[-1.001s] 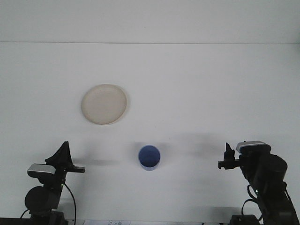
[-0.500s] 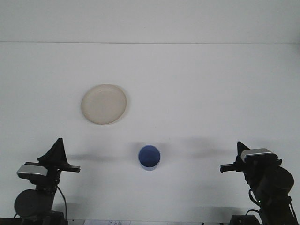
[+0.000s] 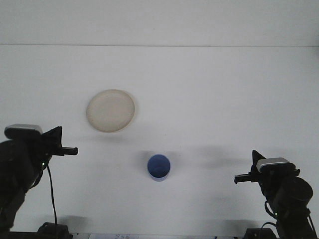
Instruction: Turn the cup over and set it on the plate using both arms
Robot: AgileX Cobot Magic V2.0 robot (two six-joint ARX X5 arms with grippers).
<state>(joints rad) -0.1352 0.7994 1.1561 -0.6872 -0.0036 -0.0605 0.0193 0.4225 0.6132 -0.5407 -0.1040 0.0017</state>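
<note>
Plainly, the task has hardly begun. The blue cup [image 3: 159,167] stands on the white worktop [image 3: 214,99] near the middle of the near edge, apart from everything else. Its mouth appears to face up, since the inside reads as a dark blue round, though from this high view I cannot be sure which end is up. The cream plate [image 3: 110,110] lies bare to the far left of the cup, well apart from it, with nothing on it.

Neither arm has anything in hand. The left gripper [image 3: 67,149] is raised at the left edge, pointing inward toward the middle of the worktop and well short of the cup. The right gripper [image 3: 240,177] sits by the near right corner, also pointing inward, at about the cup's level and well apart from it. Both have their fingers pressed together.

Judging from this, every real step is left: one arm must reach and take the cup, it must be turned over (likely with a handover between the arms, since the task asks for both), and then it must be carried across and set down on the plate. The cup is closer to neither arm in any obvious way, so which one goes first is open.
</note>
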